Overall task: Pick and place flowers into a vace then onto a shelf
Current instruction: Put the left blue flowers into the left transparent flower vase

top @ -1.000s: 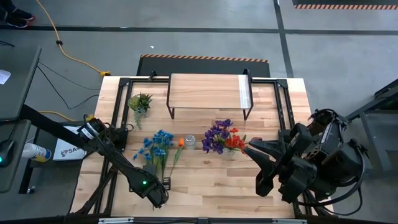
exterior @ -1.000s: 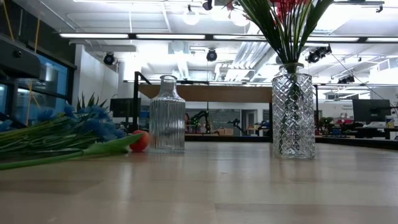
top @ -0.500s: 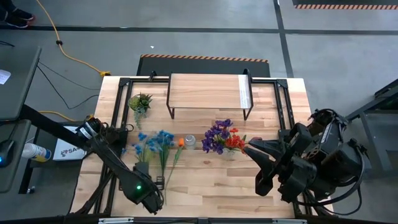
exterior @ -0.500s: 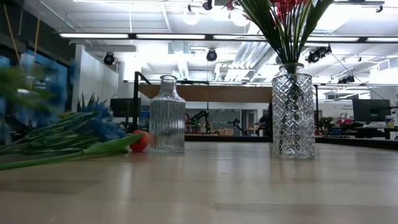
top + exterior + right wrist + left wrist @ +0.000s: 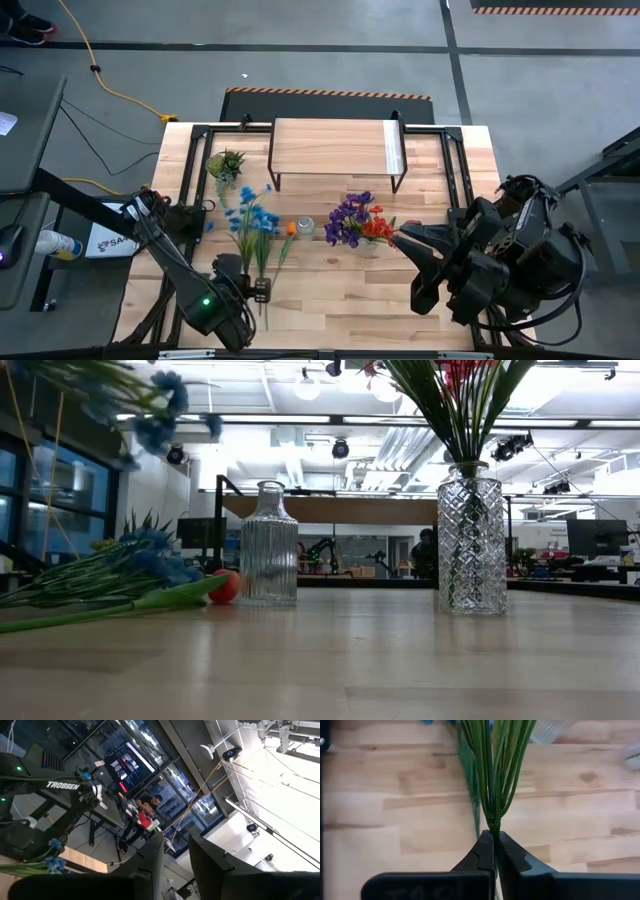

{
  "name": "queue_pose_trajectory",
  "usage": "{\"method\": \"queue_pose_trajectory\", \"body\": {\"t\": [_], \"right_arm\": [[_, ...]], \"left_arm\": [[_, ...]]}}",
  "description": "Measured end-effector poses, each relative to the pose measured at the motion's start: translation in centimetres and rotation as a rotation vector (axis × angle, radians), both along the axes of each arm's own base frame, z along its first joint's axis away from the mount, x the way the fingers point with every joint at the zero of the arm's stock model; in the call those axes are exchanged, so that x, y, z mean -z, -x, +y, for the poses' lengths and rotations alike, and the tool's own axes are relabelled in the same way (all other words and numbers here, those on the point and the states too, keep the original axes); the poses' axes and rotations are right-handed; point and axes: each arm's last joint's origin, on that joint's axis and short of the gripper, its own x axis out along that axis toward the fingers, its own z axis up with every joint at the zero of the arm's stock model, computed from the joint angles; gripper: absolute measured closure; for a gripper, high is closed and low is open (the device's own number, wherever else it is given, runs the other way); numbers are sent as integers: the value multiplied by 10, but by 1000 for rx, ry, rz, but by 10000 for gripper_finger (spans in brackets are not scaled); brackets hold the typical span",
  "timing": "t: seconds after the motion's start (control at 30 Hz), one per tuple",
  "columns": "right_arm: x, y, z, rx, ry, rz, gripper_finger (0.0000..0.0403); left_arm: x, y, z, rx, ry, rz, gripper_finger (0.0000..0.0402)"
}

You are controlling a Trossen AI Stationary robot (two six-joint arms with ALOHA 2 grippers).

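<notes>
Blue flowers (image 5: 250,215): a bunch of green stems pinched at their cut ends between the fully closed fingers (image 5: 485,855) of the left gripper (image 5: 258,291), near the table's front-left; blooms point toward the shelf (image 5: 335,147). More blue stems and one orange bloom (image 5: 226,586) lie flat on the tabletop (image 5: 340,290). Just right stand an empty ribbed glass bottle (image 5: 268,543) and a diamond-cut vase (image 5: 471,538) holding red and purple flowers (image 5: 357,221). Right gripper (image 5: 398,238): fingers slightly parted, empty, raised beside that vase. The front centre planks are bare.

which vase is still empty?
The ribbed bottle-shaped vase beside the blue flowers; the diamond-cut vase already holds the red and purple bunch.
</notes>
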Motion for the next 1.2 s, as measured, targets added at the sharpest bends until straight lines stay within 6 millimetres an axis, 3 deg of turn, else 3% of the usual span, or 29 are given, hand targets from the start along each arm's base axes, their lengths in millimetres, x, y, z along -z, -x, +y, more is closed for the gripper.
{"method": "queue_pose_trajectory", "body": {"t": [0.47,0.73,1.2], "right_arm": [[0,0,0,2,15,6,320],[0,0,0,1,15,6,320],[0,0,0,2,-9,-2,320]], "left_arm": [[-6,-8,6,111,-282,-255,366],[-13,-13,9,251,-560,-392,366],[-22,-39,43,425,-922,-208,366]]}}
